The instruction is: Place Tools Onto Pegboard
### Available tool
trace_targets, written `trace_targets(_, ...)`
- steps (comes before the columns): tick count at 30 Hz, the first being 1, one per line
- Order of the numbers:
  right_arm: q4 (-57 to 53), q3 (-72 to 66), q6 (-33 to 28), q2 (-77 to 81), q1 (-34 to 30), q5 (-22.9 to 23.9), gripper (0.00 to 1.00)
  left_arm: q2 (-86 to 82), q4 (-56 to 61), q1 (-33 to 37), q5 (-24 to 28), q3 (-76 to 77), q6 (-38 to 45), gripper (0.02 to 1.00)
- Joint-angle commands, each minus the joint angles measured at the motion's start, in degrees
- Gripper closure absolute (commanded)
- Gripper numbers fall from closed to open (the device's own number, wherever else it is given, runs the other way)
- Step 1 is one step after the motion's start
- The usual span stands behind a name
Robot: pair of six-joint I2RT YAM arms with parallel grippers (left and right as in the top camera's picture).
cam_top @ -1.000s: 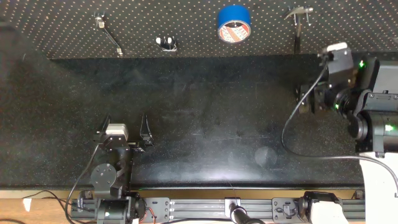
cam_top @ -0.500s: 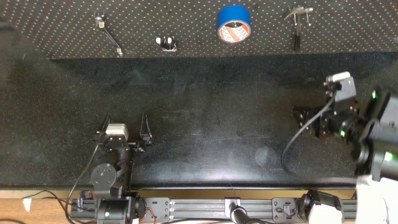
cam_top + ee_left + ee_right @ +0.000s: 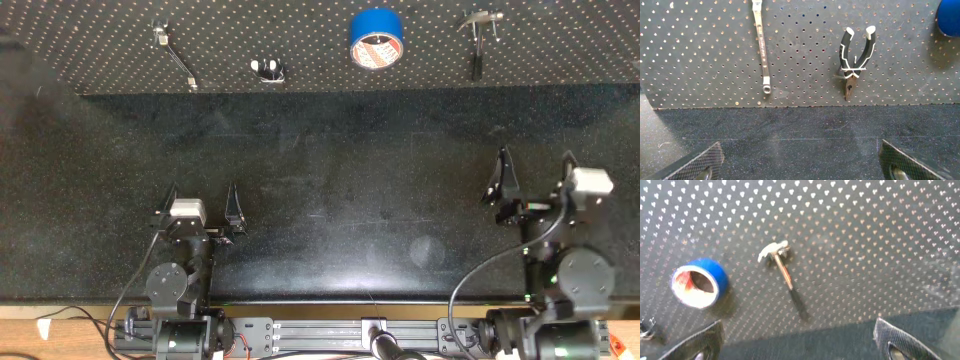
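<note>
Black pegboard (image 3: 300, 30) runs along the far edge of a dark table (image 3: 340, 170), and four tools hang on it in a row. Farthest left is a wrench (image 3: 176, 55), slim and silver, hung by its upper end with the ring end pointing down toward the table. Near it on the right hang the pliers (image 3: 267, 69), black-and-white handles up and spread, nose down. Further right is a roll of blue tape (image 3: 376, 38), its open core facing out from the board. Last in the row, right of the tape, is a hammer (image 3: 478, 40), head up and dark handle hanging down, its end close to the board's lower edge. All four are well apart from one another.

Both arms sit at the near side of the table, well away from the board. The left gripper (image 3: 203, 202) is at the near left, pointing at the board, its jaws wide apart; its wrist view looks straight at the wrench and pliers, with the tape at one edge. The right gripper (image 3: 533, 180) is at the near right, a little farther up the table than the left one, its jaws also wide apart; its wrist view takes in the hammer and tape.
</note>
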Motion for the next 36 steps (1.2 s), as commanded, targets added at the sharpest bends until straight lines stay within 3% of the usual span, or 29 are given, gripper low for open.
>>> trace_targets(1,11.69,-14.49,-3.13,-3.91,2.23,1.38,0.025,-0.55,-0.46,-0.09,-0.20,-0.09,0.52,0.023)
trace_targets(4,14.34,-19.12,-6.45,-6.64,2.36,-4.48,0.025,-0.55,-0.46,-0.09,-0.20,-0.09,0.50,0.023)
trace_targets(7,13.27,-22.12,-16.15,-10.40,2.36,-12.48,0.025,-0.55,-0.46,-0.09,-0.20,-0.09,0.50,0.023)
trace_targets(9,7.80,-22.16,-17.40,-13.05,2.21,-14.29,0.025,-0.55,-0.46,-0.09,-0.20,-0.09,0.52,0.023)
trace_targets(12,2.05,-22.16,-17.44,-16.06,1.11,-14.40,0.025,-0.55,-0.46,-0.09,-0.20,-0.09,0.52,0.023)
trace_targets(20,2.03,-22.16,-18.60,-17.22,-3.76,-14.40,0.025,-0.55,-0.44,-0.09,-0.20,-0.09,0.52,0.023)
trace_targets(30,1.88,-22.16,-8.44,-17.25,-4.15,-11.13,0.025,-0.55,-0.46,-0.09,-0.20,-0.09,0.52,0.023)
trace_targets(36,1.90,-22.16,-8.33,-17.20,-4.15,-11.37,0.023,-0.55,-0.46,-0.09,-0.20,-0.09,0.52,0.023)
